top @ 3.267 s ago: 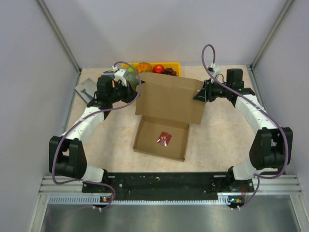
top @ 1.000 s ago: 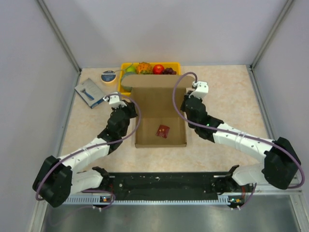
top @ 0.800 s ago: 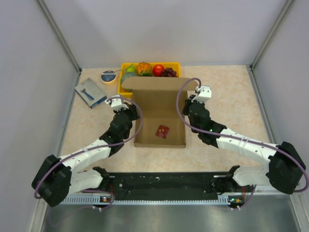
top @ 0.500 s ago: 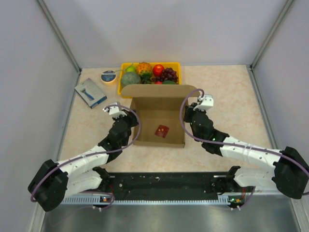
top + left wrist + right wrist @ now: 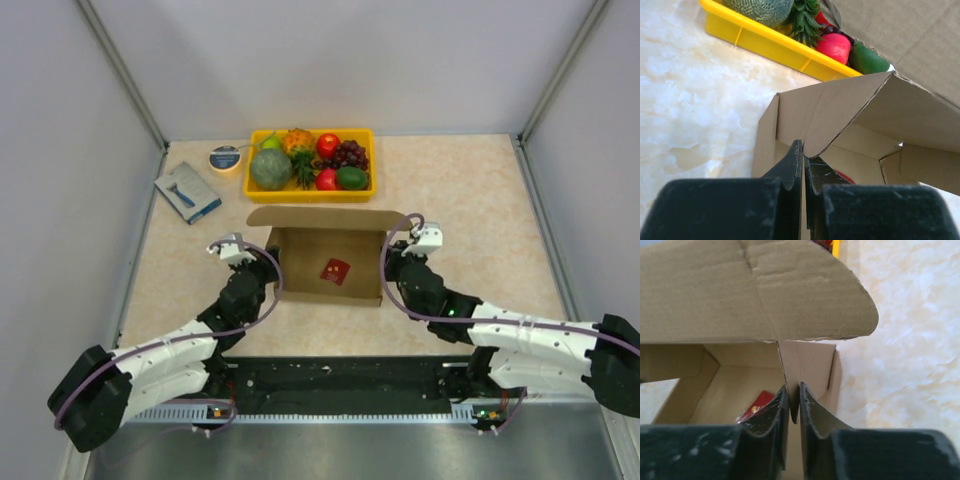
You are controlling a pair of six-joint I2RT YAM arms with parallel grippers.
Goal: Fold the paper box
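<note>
The paper box [image 5: 330,290] is a brown cardboard tray in the middle of the table, its lid [image 5: 325,217] leaning forward over the opening. A small red packet [image 5: 337,270] lies inside. My left gripper [image 5: 268,262] is shut on the lid's left side flap [image 5: 840,110], whose edge runs between the fingers in the left wrist view. At the right corner, my right gripper [image 5: 392,262] is shut on the lid's right side flap [image 5: 807,365], pinched between its fingers [image 5: 775,412]. The packet [image 5: 757,402] also shows beneath the lid [image 5: 740,290] in the right wrist view.
A yellow tray [image 5: 310,193] of fruit stands just behind the box, and its wall [image 5: 770,47] shows in the left wrist view. A tape roll [image 5: 225,158] and a blue-and-grey packet [image 5: 188,191] lie at the back left. Grey walls close in both sides.
Both arms have drawn back toward their bases, pulling the lid down and forward over the box. The fruit tray behind it has come into full view.
</note>
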